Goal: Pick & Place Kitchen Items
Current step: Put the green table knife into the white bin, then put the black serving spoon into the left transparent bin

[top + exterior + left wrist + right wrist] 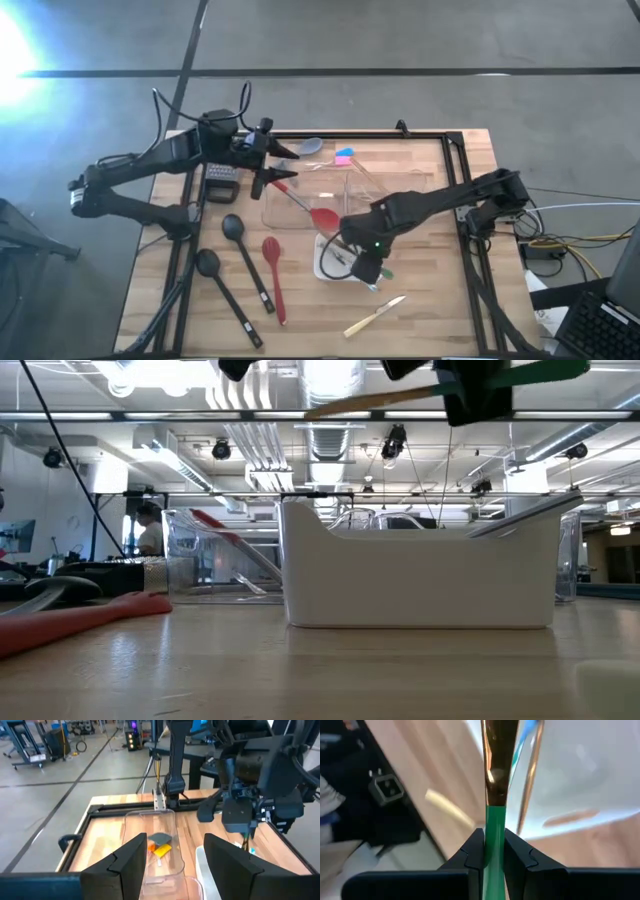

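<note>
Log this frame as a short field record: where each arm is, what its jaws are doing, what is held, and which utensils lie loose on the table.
left gripper: jaws open, empty, over the far end of the clear bin
right gripper: jaws shut on a green-handled utensil, above the white tray
in the bin: red spatula
loose, near left of the table: two black ladles, red spoon
loose, near edge: small knife
far edge: grey spoon, pink and blue spatulas

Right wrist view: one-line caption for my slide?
Right tool shut on a green-handled utensil, held above the white tray.
</note>
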You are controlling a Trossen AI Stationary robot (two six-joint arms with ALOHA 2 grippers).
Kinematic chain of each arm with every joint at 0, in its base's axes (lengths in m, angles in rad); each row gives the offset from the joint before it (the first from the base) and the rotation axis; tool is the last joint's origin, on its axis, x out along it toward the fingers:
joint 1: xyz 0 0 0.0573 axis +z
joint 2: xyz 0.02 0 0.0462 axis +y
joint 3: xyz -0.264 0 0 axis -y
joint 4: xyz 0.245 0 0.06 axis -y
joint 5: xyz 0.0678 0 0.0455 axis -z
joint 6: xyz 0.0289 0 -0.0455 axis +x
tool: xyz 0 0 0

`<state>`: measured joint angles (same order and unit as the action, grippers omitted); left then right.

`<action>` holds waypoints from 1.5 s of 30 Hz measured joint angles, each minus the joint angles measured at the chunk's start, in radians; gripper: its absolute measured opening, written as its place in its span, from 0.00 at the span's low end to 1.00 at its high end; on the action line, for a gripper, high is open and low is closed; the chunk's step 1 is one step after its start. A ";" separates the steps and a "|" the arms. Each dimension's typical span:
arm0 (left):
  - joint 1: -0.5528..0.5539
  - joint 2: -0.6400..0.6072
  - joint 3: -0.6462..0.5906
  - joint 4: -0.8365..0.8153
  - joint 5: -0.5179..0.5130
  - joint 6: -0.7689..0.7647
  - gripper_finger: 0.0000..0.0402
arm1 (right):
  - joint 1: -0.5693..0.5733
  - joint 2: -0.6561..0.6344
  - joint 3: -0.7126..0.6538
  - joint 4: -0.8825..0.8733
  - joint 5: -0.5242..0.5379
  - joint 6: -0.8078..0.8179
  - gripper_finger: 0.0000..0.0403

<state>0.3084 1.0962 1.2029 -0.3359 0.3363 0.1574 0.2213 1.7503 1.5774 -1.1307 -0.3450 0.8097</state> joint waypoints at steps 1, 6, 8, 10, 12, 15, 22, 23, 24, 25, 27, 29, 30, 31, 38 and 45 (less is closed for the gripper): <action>0.000 0.000 -0.003 -0.004 0.000 0.000 0.51 | 0.001 0.009 0.000 -0.007 -0.024 0.012 0.08; 0.000 -0.005 -0.027 -0.009 0.000 0.000 0.51 | 0.000 0.060 -0.007 -0.019 -0.159 0.075 0.08; 0.000 -0.006 -0.033 -0.012 0.000 0.001 0.51 | 0.001 0.083 -0.007 -0.018 -0.197 0.089 0.08; 0.000 -0.006 -0.036 -0.012 0.000 0.007 0.51 | 0.000 0.112 -0.009 -0.018 -0.235 0.106 0.08; 0.000 -0.006 -0.039 -0.013 0.000 0.016 0.51 | -0.004 0.136 -0.009 -0.019 -0.282 0.111 0.08; 0.000 -0.006 -0.042 -0.013 0.000 0.027 0.51 | -0.010 0.170 -0.009 -0.022 -0.335 0.111 0.08; 0.000 -0.006 -0.042 -0.012 0.000 0.032 0.51 | -0.049 0.259 0.003 -0.026 -0.378 0.118 0.08; 0.000 -0.006 -0.042 -0.012 0.000 0.032 0.51 | -0.054 0.268 0.005 -0.030 -0.377 0.116 0.08; 0.000 -0.007 -0.042 -0.013 0.000 0.032 0.51 | -0.059 0.275 0.006 -0.034 -0.377 0.111 0.08; 0.000 -0.007 -0.042 -0.013 0.000 0.032 0.51 | -0.064 0.282 0.006 -0.038 -0.378 0.110 0.08; 0.000 -0.008 -0.042 -0.015 0.000 0.032 0.51 | -0.074 0.289 0.006 -0.045 -0.378 0.105 0.08; 0.000 -0.008 -0.042 -0.016 0.000 0.032 0.51 | -0.086 0.293 0.006 -0.045 -0.378 0.105 0.08; 0.000 -0.008 -0.042 -0.017 0.000 0.032 0.51 | -0.091 0.295 0.006 -0.045 -0.378 0.105 0.08; 0.000 -0.008 -0.042 -0.017 0.000 0.032 0.51 | -0.097 0.296 0.006 -0.045 -0.378 0.106 0.08; 0.000 -0.014 -0.042 -0.053 -0.006 0.032 0.51 | -0.113 0.301 0.006 -0.044 -0.378 0.109 0.14; 0.000 -0.028 -0.042 -0.140 -0.025 0.033 0.51 | -0.113 0.295 0.005 -0.043 -0.394 0.084 0.22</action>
<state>0.3084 1.0682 1.1606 -0.4756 0.3112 0.1902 0.1085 2.0455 1.5826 -1.1737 -0.7392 0.8940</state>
